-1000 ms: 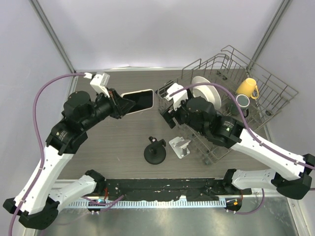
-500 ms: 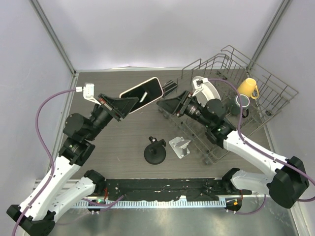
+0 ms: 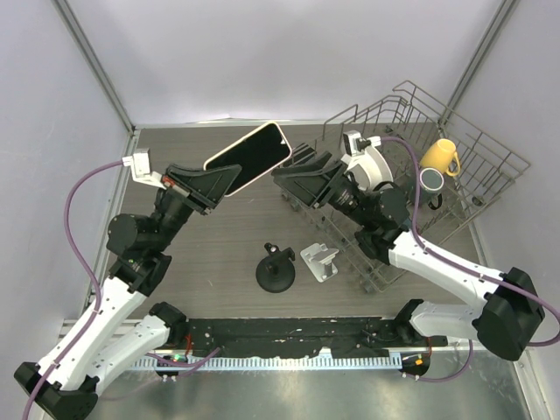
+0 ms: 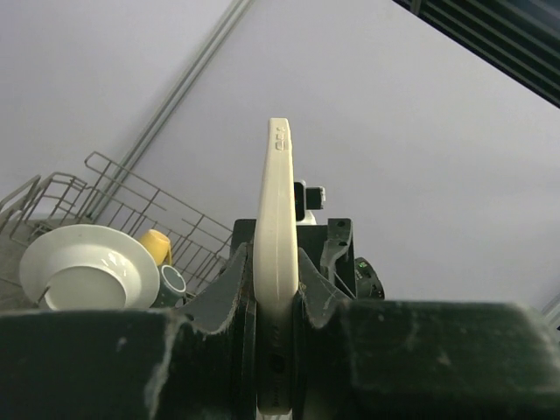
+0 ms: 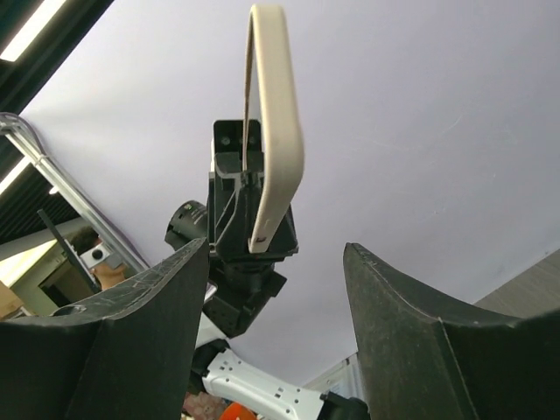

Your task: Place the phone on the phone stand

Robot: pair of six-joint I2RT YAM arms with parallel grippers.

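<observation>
Movement: the left end effector point(image 3: 216, 181), squeezing the flat cream-edged black phone point(image 3: 249, 157), lifted it higher toward the wide-open, empty right end effector point(image 3: 293, 172). A handover looks near; the small silver phone stand point(image 3: 319, 261) waits below.

Phone point(image 3: 248, 157): no text or brand can be read.
Yellow mug point(image 3: 440, 156): no print can be read.

A wire dish rack point(image 3: 477, 179) sits at the far right of the wooden table point(image 3: 210, 254); a white plate point(image 3: 367, 166) stands on edge inside it; a yellow mug point(image 3: 439, 157) and a grey mug point(image 3: 431, 180) sit close together further right; a black round-based mount point(image 3: 276, 273) stands near the table's front
</observation>
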